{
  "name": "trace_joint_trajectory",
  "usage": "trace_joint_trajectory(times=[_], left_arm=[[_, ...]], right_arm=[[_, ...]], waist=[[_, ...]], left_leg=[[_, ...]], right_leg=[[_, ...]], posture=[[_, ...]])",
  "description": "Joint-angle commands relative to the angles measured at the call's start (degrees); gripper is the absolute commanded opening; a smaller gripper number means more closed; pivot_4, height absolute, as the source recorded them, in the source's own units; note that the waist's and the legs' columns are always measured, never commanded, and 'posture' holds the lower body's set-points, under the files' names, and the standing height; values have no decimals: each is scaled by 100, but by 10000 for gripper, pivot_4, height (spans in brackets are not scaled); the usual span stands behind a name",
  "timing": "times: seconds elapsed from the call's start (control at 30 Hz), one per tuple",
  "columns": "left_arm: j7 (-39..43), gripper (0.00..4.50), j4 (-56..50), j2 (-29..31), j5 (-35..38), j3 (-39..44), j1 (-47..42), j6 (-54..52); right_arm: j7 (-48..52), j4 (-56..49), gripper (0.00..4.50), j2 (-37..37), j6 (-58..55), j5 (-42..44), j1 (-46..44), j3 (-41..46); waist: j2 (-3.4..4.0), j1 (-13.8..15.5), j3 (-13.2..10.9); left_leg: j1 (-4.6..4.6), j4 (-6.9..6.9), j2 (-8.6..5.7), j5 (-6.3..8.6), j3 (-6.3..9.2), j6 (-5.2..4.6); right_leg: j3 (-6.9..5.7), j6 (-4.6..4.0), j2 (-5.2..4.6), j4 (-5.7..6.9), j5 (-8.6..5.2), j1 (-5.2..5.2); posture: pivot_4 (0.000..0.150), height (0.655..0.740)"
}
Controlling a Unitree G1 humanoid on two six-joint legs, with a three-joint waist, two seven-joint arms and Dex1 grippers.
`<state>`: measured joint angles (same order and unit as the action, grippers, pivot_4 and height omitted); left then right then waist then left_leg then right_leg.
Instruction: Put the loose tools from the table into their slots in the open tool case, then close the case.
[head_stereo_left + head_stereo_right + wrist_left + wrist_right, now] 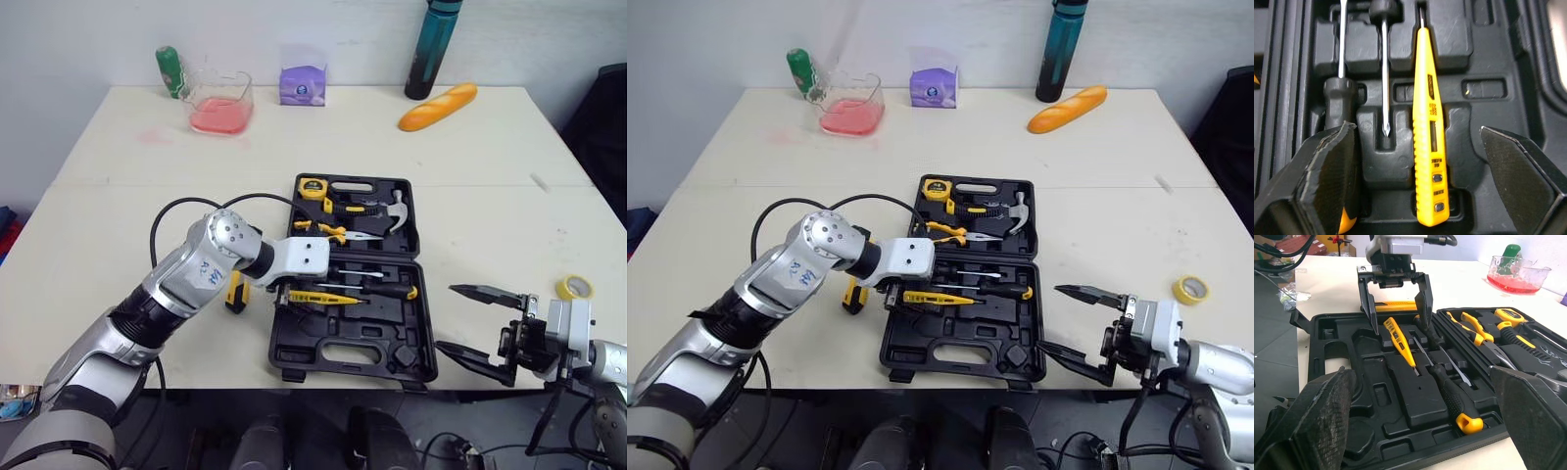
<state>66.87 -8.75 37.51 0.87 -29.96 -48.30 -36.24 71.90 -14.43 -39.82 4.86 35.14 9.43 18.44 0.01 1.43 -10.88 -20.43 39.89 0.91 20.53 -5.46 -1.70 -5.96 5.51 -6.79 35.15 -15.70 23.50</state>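
Observation:
The black tool case (294,351) lies open near the table's front edge. Its far half holds a yellow tape measure (312,188), a hammer (393,210) and pliers (324,230). The near half holds two screwdrivers (380,289) and a yellow tester pen (1428,132) lying flat beside them. My left gripper (1400,328) hovers open over the pen, one finger on each side, not touching it. A yellow-and-black tool (235,292) lies on the table just left of the case. My right gripper (449,317) stands open at the case's right front corner, with nothing in it.
A yellow tape roll (574,287) lies at the right near the table edge. Along the back stand a green bottle (171,70), a clear container of pink liquid (219,102), a purple box (302,84), a teal bottle (432,49) and a baguette (437,106).

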Motion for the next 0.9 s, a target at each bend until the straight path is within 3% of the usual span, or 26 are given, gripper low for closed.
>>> trace_joint_trajectory(times=[0.03,0.33,0.43,0.63,0.7,0.9], left_arm=[[164,40347,-292,-53,439,576,-160,132],[24,40347,-127,-242,1441,2060,780,1371],[-94,32793,-152,-489,1639,2253,1084,1740],[-211,5836,59,-735,1317,1913,1617,2393],[-305,696,194,-790,1140,1753,1704,2536],[-384,696,528,-801,886,1486,1701,2449]], right_arm=[[-11,-149,45000,-112,-17,71,-172,55],[-154,-283,45000,-159,-282,105,-293,42],[-161,-296,45000,-164,-332,109,-316,45],[-154,-264,45000,-166,-421,128,-383,86],[-148,-250,45000,-156,-426,128,-354,105],[-153,-190,45000,-170,-429,80,-236,201]], waist=[[0,-2,0],[1,-5,1],[1,1,1],[1,3,1],[1,5,1],[1,1,1]], left_leg=[[1,1,0,0,0,1],[-1,8,2,1,5,2],[-2,11,2,2,4,2],[-2,11,-4,5,5,-4],[-1,11,-3,5,3,-3],[1,11,-3,6,2,-5]], right_leg=[[-1,0,0,-1,0,0],[-2,0,-2,11,0,-1],[-1,0,-5,15,0,-1],[-4,2,-10,14,1,-5],[-7,2,-8,15,1,-4],[-11,2,-9,-2,1,-5]], posture=[[1500,7349],[1500,7349],[1500,7349],[1500,7349],[1500,7349],[1500,7349]])
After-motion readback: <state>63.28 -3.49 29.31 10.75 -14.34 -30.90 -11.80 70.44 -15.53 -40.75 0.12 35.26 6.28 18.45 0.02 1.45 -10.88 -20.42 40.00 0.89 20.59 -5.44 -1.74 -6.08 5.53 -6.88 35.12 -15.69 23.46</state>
